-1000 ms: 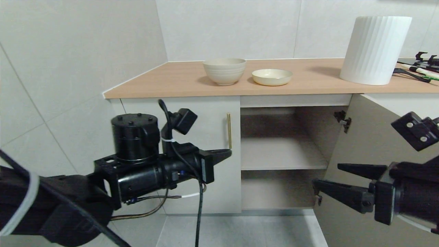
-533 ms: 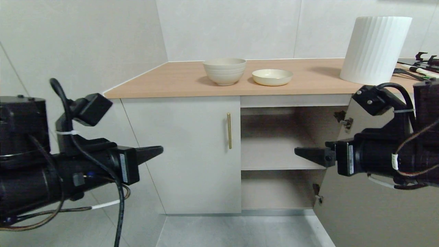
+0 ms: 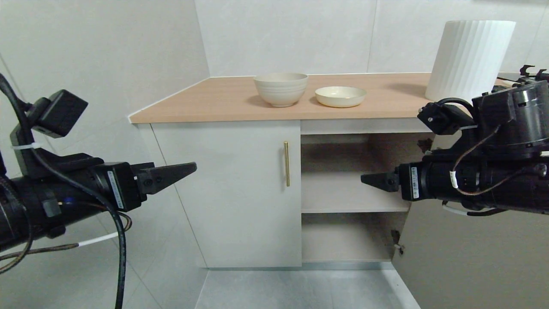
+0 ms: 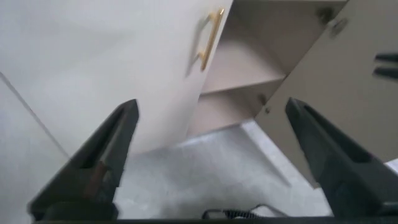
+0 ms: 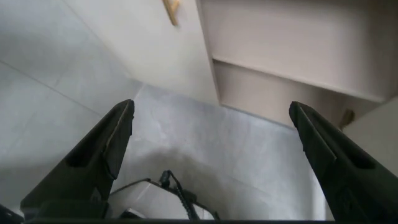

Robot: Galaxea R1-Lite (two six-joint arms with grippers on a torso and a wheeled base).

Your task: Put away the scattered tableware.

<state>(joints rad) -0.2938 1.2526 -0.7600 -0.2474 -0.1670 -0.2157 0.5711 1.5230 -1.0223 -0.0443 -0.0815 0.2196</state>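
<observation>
A ribbed beige bowl (image 3: pixel 281 89) and a shallow cream dish (image 3: pixel 340 96) stand side by side on the wooden counter (image 3: pixel 206 103). My left gripper (image 3: pixel 188 168) hangs low in front of the shut cabinet door, well below and left of the bowl. In the left wrist view the left gripper (image 4: pixel 211 155) is open with nothing between its fingers. My right gripper (image 3: pixel 369 179) is level with the open cupboard's shelf (image 3: pixel 351 193), below the dish. The right gripper (image 5: pixel 211 155) is open and holds nothing.
A tall white ribbed container (image 3: pixel 469 62) stands on the counter at the right, with dark utensils (image 3: pixel 529 81) behind it. The left cabinet door has a brass handle (image 3: pixel 286 163). The right door (image 3: pixel 472 253) is swung open toward me. Grey floor lies below.
My left arm has pulled back to the left and lifted a little. My right arm has turned a little and pushed left to the cupboard opening. Bowl and dish have not moved.
</observation>
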